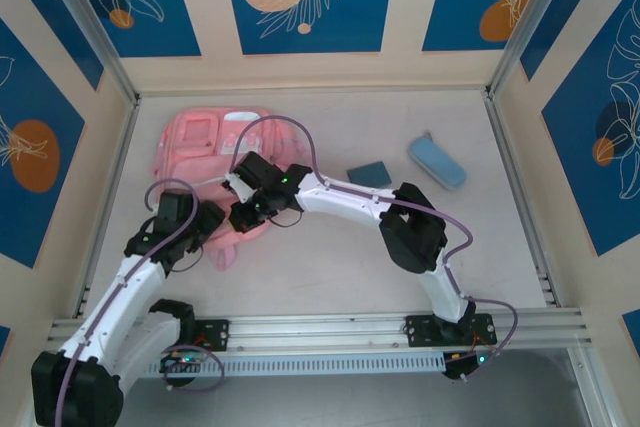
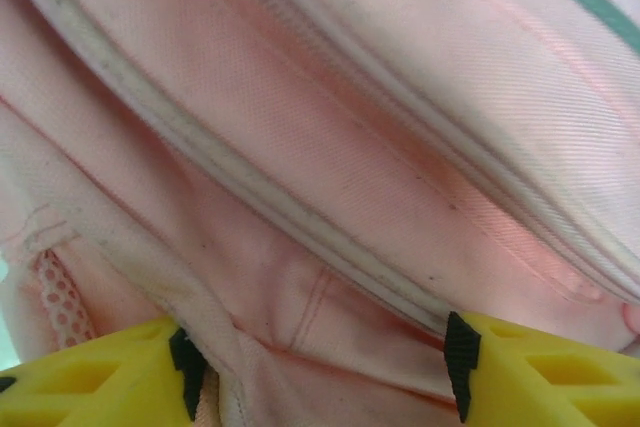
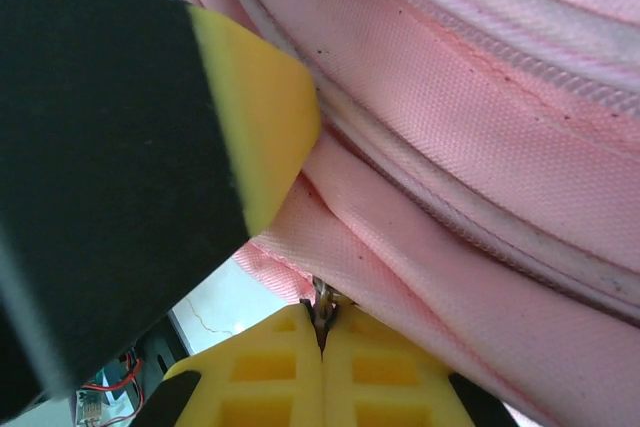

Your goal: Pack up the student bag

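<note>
Top external shows the student bag (image 1: 205, 142) lying at the far left of the table (image 1: 330, 267), its near edge under both wrists, with a light-blue pencil case (image 1: 437, 162) and a flat teal item (image 1: 368, 173) well apart to its right. In the left wrist view the left gripper (image 2: 320, 372) has its yellow fingers (image 2: 90, 382) spread, with pink fabric and a pale zip trim lying between them. In the right wrist view the right gripper (image 3: 322, 332) is pressed together, pinching a small metal zip pull (image 3: 321, 296) at the bag's seam.
</note>
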